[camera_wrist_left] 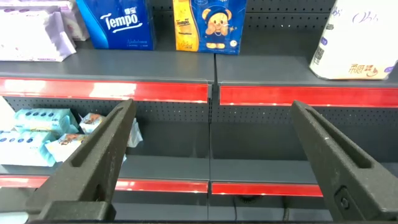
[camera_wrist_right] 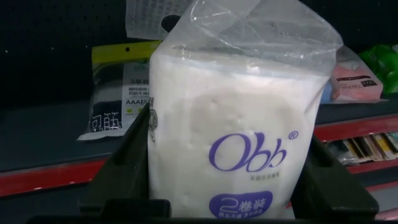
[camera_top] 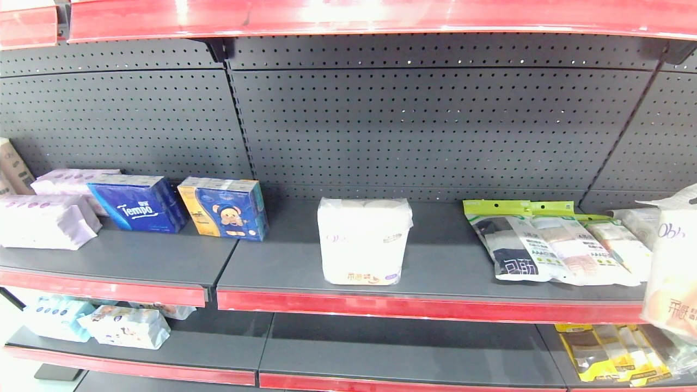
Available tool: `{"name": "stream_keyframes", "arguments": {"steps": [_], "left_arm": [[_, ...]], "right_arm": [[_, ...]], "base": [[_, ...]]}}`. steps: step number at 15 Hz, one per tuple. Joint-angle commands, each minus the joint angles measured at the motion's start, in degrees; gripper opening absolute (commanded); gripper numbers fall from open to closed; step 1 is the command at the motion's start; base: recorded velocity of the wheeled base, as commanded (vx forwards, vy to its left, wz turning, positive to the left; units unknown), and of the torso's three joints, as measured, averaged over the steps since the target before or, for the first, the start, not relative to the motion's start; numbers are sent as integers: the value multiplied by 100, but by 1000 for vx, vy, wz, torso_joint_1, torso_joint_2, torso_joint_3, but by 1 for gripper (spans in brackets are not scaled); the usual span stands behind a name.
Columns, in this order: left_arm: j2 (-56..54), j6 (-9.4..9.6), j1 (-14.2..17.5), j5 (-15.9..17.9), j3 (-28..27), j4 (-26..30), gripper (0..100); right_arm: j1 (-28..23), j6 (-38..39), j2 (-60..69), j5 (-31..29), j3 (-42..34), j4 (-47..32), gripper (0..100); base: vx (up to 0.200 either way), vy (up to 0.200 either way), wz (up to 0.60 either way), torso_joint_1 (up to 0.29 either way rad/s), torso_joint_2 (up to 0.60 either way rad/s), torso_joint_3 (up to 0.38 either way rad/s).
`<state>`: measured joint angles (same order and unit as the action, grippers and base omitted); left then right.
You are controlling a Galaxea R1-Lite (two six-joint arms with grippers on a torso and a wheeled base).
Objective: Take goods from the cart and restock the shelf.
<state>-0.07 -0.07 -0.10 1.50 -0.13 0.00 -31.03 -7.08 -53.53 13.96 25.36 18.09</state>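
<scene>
A white plastic-wrapped pack of paper rolls (camera_wrist_right: 236,137) sits between the fingers of my right gripper (camera_wrist_right: 230,168), which is shut on it. In the head view this held pack (camera_top: 672,267) hangs at the far right, in front of the middle shelf's edge. A matching white pack of rolls (camera_top: 364,242) stands upright in the middle of the grey shelf board (camera_top: 446,272). My left gripper (camera_wrist_left: 211,149) is open with nothing between its fingers, held lower in front of the red shelf edge (camera_wrist_left: 217,93).
On the left of the shelf stand a blue tissue pack (camera_top: 136,204), a yellow-and-blue pack (camera_top: 226,208) and purple packs (camera_top: 46,220). Flat bags with green headers (camera_top: 550,245) lie at the right. The lower shelf holds more packs (camera_top: 125,326) and yellow bags (camera_top: 610,351).
</scene>
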Motion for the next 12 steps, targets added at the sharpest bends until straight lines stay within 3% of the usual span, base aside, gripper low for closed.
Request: {"name": "stream_keyframes", "arguments": {"steps": [1, 5, 12], "left_arm": [[7, -1, 1, 8, -4, 0, 100], [16, -1, 1, -1, -4, 0, 100], [7, -1, 1, -1, -4, 0, 100]], "right_arm": [[-18, -4, -88, 2, 66, 1, 0], [-18, 5, -96, 2, 66, 1, 0], [141, -30, -413, 46, 374, 1, 0]], "base": [[0, 0, 600, 2, 2, 2], [0, 0, 600, 7, 0, -2], [0, 0, 0, 0, 0, 0]]}}
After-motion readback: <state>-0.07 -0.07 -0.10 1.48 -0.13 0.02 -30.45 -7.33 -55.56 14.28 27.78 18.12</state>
